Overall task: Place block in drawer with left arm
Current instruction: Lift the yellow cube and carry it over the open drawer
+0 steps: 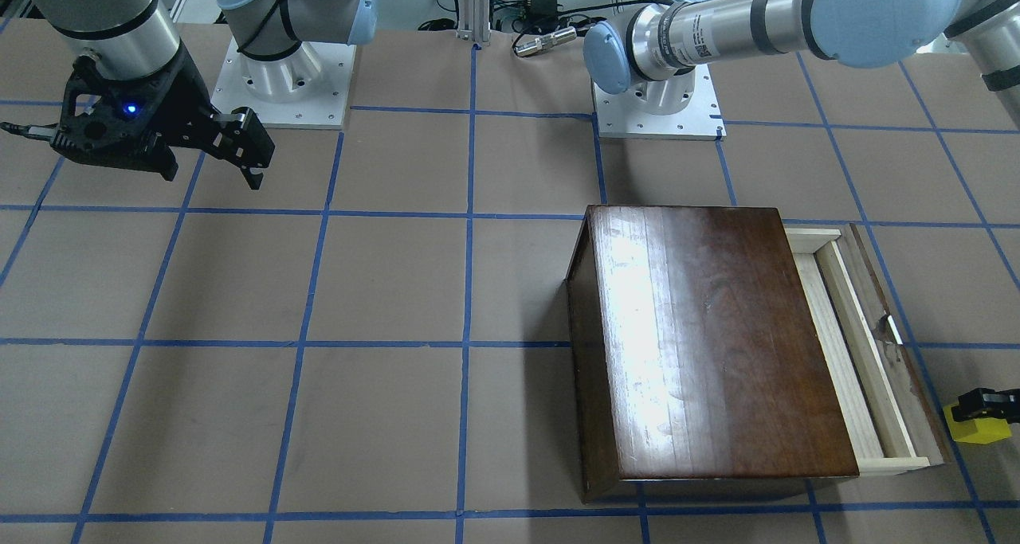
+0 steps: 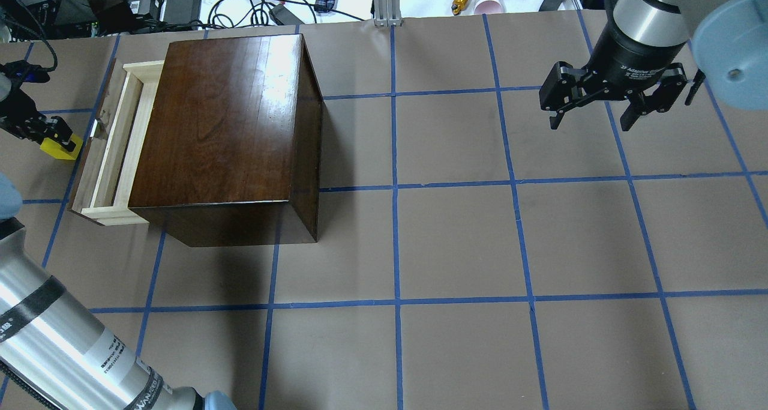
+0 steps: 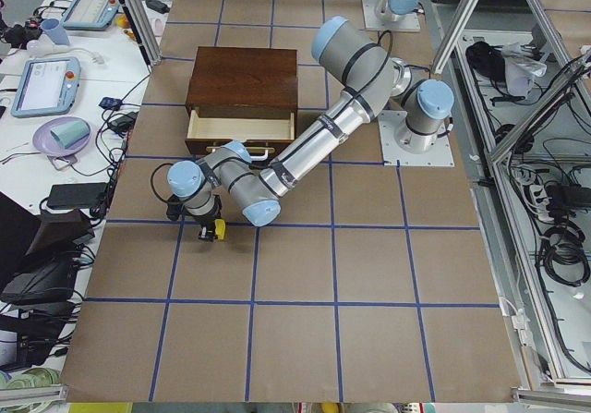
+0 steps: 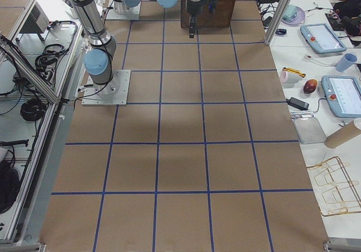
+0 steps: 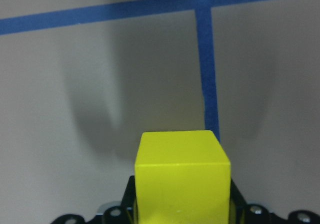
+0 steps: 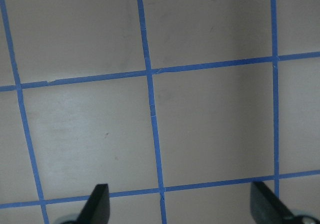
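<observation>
Holding the yellow block (image 2: 60, 147) clenched in my left jaws, right jaws released, I fear clipping the pulled-open drawer (image 2: 114, 140) front at three o'clock, dislodging it.

Brown table (image 2: 456, 242), blue tape grid (image 2: 394, 188); purple bowl (image 3: 57, 140), tablet (image 3: 42, 85) alongside.

The small yellow block (image 2: 59, 147) is clamped in the left arm's black pincer (image 2: 43, 131) at the far left edge of the overhead view (lifted or resting on the tabletop (image 2: 456, 242), hard to say). It is just beside the drawer (image 3: 240, 125), which is pulled open, its pale-wood tray showing.
</observation>
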You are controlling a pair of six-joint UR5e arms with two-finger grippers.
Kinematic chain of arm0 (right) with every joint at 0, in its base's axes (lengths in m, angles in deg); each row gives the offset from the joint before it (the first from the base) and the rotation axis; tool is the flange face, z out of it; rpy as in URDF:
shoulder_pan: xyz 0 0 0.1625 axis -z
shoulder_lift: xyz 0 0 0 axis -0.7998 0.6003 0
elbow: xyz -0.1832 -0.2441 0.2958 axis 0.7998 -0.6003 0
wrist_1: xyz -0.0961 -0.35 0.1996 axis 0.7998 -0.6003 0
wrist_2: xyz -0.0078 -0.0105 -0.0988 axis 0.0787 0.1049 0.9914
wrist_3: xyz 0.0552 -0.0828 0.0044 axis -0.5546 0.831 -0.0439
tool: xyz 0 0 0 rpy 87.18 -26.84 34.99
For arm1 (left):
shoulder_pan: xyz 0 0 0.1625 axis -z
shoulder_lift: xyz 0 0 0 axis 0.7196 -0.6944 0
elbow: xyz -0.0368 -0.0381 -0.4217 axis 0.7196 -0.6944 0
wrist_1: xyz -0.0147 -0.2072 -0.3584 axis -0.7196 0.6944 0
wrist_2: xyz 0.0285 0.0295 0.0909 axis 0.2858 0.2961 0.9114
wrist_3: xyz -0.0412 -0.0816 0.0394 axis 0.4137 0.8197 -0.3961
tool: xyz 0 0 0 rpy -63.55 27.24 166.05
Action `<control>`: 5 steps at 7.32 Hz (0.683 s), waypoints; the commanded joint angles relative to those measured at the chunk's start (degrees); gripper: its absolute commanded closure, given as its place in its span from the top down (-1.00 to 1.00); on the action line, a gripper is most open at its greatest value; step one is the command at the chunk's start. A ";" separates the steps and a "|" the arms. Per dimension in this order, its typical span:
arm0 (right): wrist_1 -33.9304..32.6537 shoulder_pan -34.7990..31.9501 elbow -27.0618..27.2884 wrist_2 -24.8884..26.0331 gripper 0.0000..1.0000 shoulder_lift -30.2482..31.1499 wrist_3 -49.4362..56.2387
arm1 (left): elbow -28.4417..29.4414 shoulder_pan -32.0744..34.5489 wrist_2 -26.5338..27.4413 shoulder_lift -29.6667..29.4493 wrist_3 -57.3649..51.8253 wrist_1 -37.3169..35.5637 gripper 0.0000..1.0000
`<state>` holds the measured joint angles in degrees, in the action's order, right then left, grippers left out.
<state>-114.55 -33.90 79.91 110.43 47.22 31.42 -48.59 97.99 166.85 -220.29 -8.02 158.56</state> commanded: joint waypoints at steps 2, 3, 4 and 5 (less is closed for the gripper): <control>0.00 0.00 0.00 0.09 1.00 0.00 0.00 | -0.26 0.06 0.03 1.82 -0.53 0.96 -0.25; 0.00 0.00 0.00 0.09 1.00 0.00 0.00 | -0.52 -0.02 0.03 3.92 -0.53 3.58 -0.25; 0.00 0.00 0.00 0.00 1.00 0.00 0.00 | -0.79 0.06 0.12 6.38 -0.44 6.82 -0.25; 0.00 0.00 0.00 0.00 1.00 0.00 0.00 | -1.31 0.06 0.03 8.41 -0.44 8.16 -0.25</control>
<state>-114.55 -33.90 79.91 110.45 47.22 31.42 -49.37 98.03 166.92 -214.62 -8.49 164.24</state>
